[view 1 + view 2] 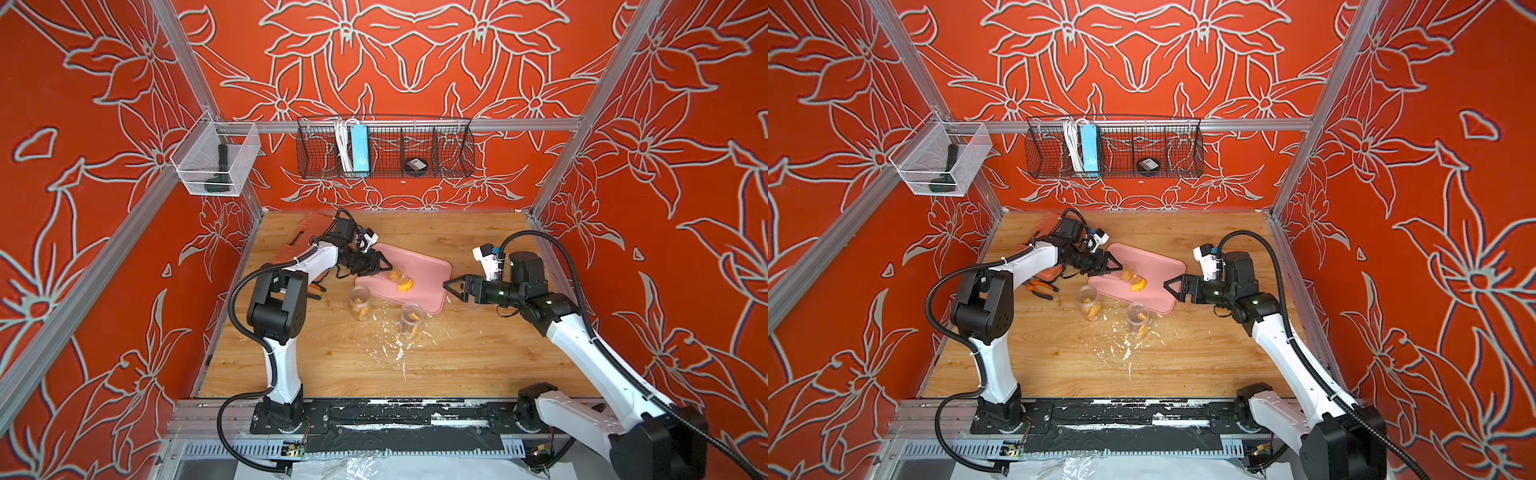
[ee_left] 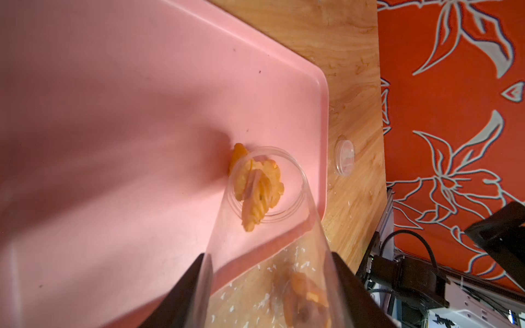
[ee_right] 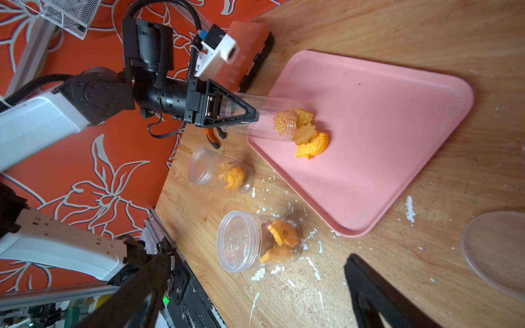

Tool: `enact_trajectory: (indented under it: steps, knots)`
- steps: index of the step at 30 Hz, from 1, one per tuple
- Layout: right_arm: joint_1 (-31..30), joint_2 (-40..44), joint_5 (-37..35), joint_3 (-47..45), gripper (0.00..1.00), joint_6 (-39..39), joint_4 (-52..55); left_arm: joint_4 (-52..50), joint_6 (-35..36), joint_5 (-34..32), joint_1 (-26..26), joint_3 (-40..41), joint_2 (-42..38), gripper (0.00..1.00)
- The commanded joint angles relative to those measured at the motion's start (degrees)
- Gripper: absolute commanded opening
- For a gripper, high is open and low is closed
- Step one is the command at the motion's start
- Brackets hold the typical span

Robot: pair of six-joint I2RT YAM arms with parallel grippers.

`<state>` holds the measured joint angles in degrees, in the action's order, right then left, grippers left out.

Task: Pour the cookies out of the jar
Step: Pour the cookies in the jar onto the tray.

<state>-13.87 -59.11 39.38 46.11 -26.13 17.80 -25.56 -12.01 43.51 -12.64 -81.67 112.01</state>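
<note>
Red flowered walls box in a wooden desk point(image 3: 412, 34) flecked with white crumbs point(image 3: 409, 207). Left claw point(image 3: 251, 117) is clamped on the closed end of the clear jar point(image 3: 265, 129), which lies tipped past level, its mouth low over the pink tray point(image 3: 383, 127) — whether the rim touches the tray I cannot tell. Cookies point(image 3: 308, 139) are spilling at that mouth: a tan swirl sits in the neck, a square tan cracker and a scalloped yellow round lie at the rim, and an orange piece is out on the tray. To finish well, I judge the claw should raise the jar's base further and give a small shake, keeping the mouth over the tray's middle — the swirl looks wedged, and thin plastic may buckle if squeezed harder. Right claw point(image 1: 448, 286) hangs with jaws wide and empty beside the tray's edge. Two other jars point(image 3: 218, 173) stand open on the desk near the tray, each with cookies inside.
</note>
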Motion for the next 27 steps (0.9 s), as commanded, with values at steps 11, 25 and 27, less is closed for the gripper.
enact_trajectory:
  steps: [11, 25, 27]
  knots:
    - [-0.11, 0.26, -0.17, -0.20, 0.99, 0.82, 0.78, -1.22, 0.91, -0.14, 1.56, -0.62, -2.09, 0.33]
    - [-0.16, 0.90, -0.31, 0.33, 0.99, -1.06, 1.04, 4.91, -3.82, 6.58, 2.68, 3.75, -13.72, 0.33]
    - [-0.06, 1.94, -0.86, 0.49, 0.99, -2.87, 0.89, 8.77, -6.45, 9.87, 3.52, 6.96, -16.36, 0.33]
